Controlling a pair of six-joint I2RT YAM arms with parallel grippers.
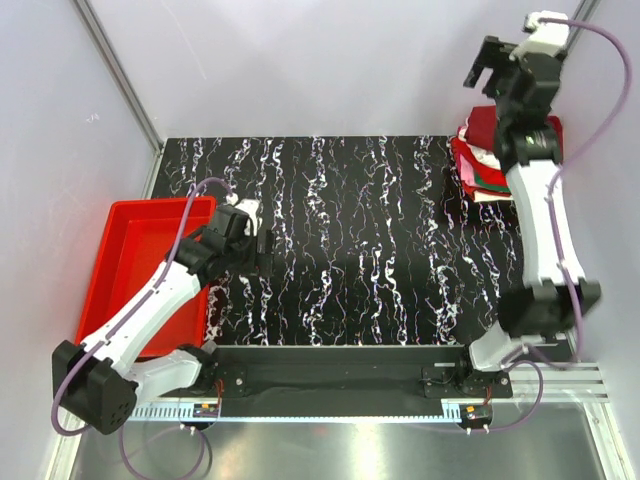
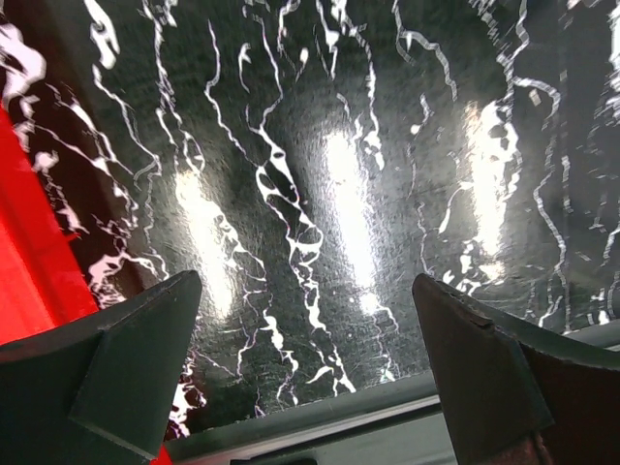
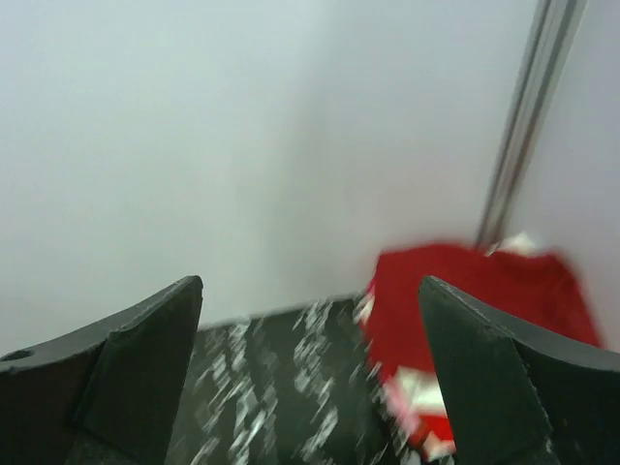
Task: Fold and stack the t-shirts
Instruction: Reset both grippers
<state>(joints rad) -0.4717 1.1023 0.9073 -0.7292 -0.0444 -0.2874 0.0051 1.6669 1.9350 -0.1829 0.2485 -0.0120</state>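
Folded t-shirts (image 1: 481, 158) lay in a stack at about two o'clock on the black, white-veined table (image 1: 370, 240), close against its right edge; bright red cloth lay on top, with white and a little green showing along the near side; the right arm crossed in front of part of the stack. The right gripper (image 1: 487, 76) hung in the air above and beyond the stack, toward one o'clock, its fingers spread wide with nothing between them; its blurred wrist view showed the t-shirts (image 3: 465, 291) low on the right, clear of both fingers, with a pale wall (image 3: 194, 145) behind. The left gripper (image 1: 265, 250) sat low over the table at about nine o'clock, near the right wall of the red tray (image 1: 130, 250), its fingers likewise released and holding nothing; in its wrist view only tabletop (image 2: 339, 145) lay between the fingers, and a sliver of the tray (image 2: 24, 252) showed at the left edge; the two grippers were well apart.
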